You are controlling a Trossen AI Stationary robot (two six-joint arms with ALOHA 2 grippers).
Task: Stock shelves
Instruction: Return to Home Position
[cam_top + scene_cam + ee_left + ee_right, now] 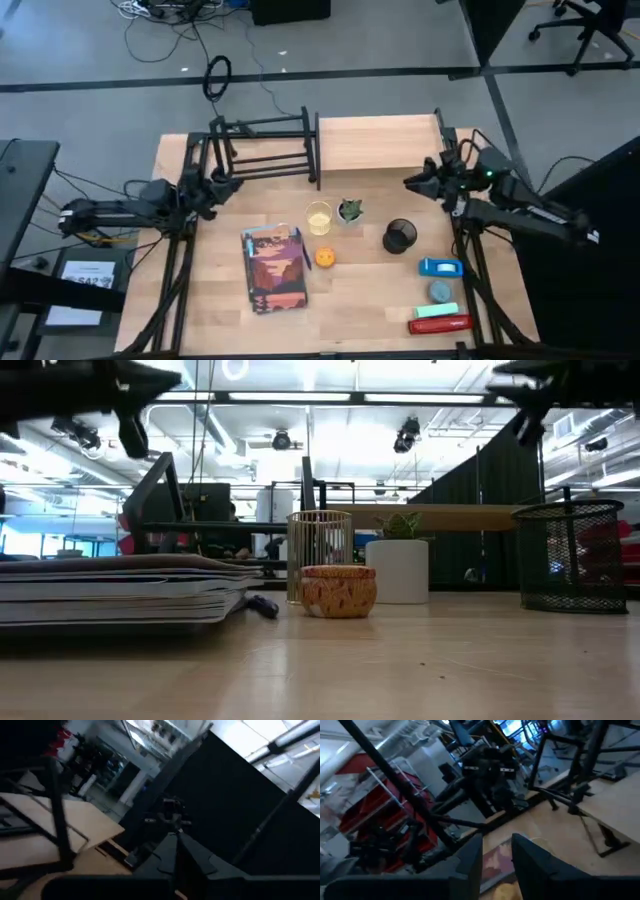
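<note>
The black bar rack (265, 150) stands at the table's far left. The pale wooden plank shelf (378, 140) stands beside it on black posts; nothing shows on either. On the table lie a book (272, 268), a yellow wire cup (318, 217), a small potted plant (350, 210), an orange tin (325, 257) and a black mesh cup (400, 236). My left gripper (232, 185) hovers shut near the rack's front. My right gripper (408, 183) hovers in front of the plank shelf's right end, its fingers (470, 862) a little apart with nothing between them.
At the near right lie a blue tape dispenser (440, 267), a grey round thing (440, 291), a green block (435, 311) and a red stapler (440, 324). Bare tabletop (360, 300) lies between these and the book.
</note>
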